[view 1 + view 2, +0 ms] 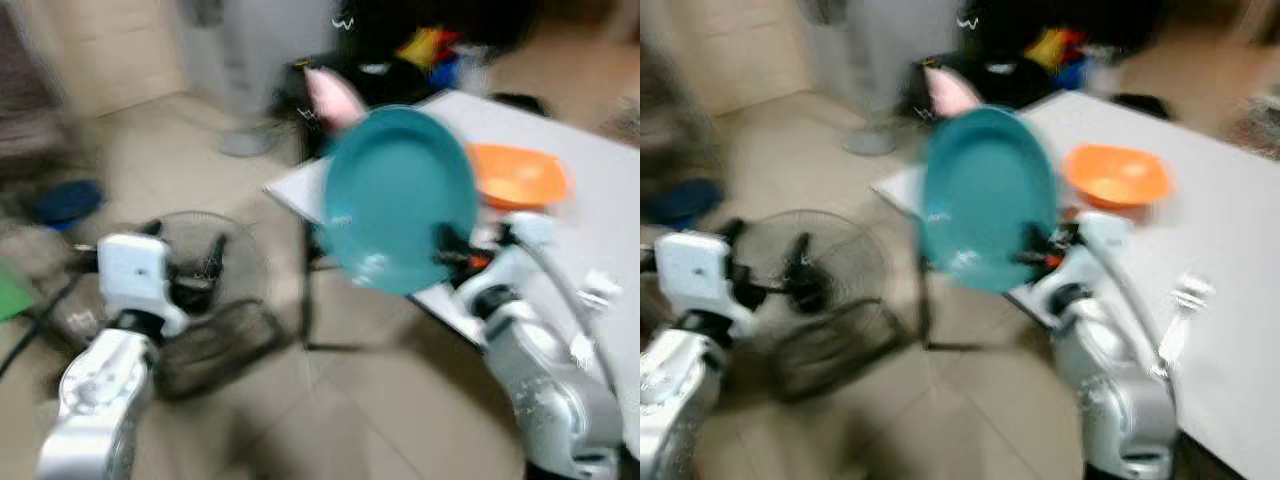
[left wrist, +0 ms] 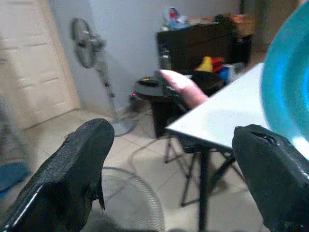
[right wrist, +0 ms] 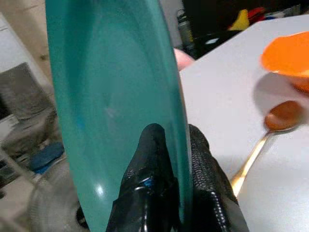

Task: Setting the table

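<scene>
My right gripper (image 1: 455, 250) is shut on the rim of a teal plate (image 1: 400, 195), held upright on its edge just off the near corner of the white table (image 1: 600, 230). In the right wrist view the two black fingers (image 3: 152, 159) pinch the teal plate (image 3: 111, 106) from both sides. On the table stands an orange bowl (image 1: 518, 175), with a brown-bowled spoon (image 3: 282, 116) lying beside it. My left gripper (image 2: 174, 145) is open, its fingers wide apart and holding nothing, on the left over the floor (image 1: 200, 265). The head views are blurred.
A dismantled floor fan (image 1: 210, 300) with its wire grille lies on the tiles beside the table's folding legs. A standing fan (image 2: 89, 46), a black cabinet (image 2: 203, 43) and a pink object (image 1: 335, 95) are behind the table. A blue thing (image 1: 68, 200) lies far left.
</scene>
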Available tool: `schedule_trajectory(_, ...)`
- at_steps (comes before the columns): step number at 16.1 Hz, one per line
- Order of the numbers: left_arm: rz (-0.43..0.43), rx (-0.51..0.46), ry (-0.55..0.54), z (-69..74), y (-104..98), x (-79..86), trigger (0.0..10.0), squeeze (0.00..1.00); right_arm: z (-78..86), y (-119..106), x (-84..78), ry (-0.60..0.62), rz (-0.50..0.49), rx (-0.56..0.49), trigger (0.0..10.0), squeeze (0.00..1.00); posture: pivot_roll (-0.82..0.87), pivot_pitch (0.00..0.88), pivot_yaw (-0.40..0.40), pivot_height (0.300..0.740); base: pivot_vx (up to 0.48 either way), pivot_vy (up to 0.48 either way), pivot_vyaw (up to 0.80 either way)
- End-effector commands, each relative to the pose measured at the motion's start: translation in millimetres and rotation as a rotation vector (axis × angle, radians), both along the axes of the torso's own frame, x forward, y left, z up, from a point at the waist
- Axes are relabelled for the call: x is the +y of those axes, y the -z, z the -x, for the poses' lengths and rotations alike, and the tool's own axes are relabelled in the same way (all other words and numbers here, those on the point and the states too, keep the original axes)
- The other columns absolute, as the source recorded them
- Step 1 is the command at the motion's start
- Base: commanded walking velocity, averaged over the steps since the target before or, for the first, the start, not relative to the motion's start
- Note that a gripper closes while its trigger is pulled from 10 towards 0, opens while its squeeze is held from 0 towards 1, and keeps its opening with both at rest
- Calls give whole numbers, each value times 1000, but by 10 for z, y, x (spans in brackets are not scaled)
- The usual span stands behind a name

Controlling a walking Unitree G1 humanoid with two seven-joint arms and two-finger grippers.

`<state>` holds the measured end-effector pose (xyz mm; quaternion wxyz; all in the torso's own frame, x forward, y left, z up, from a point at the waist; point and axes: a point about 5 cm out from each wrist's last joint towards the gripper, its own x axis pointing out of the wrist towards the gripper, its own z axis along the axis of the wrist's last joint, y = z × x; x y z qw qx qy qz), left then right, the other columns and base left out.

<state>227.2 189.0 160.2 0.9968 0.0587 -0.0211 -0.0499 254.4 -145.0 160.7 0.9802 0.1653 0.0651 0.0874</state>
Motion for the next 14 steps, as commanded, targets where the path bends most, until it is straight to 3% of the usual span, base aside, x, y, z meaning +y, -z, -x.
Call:
schedule_trajectory(1, 4, -7, 28, -11, -15, -59, 10000, 0, 14, -124, -90, 39, 3, -68, 10000, 0, -135, 0, 45, 740, 319, 0, -800)
schedule_trajectory(9, 8, -7, 47, -26, -14, -70, 10000, 0, 63, -197, -61, 18, -42, -121, 10000, 0, -138, 0, 50, 740, 318, 0, -787)
schedule_trajectory(12, 13, -12, 55, -57, -28, -92, 10000, 0, 69, -210, -58, 10, -68, -129, 10000, 0, -136, 0, 52, 740, 0, 0, 0)
schedule_trajectory(14, 3, -9, 54, -68, -23, -76, 10000, 0, 79, -189, -61, 17, -67, -114, 10000, 0, -140, 0, 58, 740, 0, 345, -238)
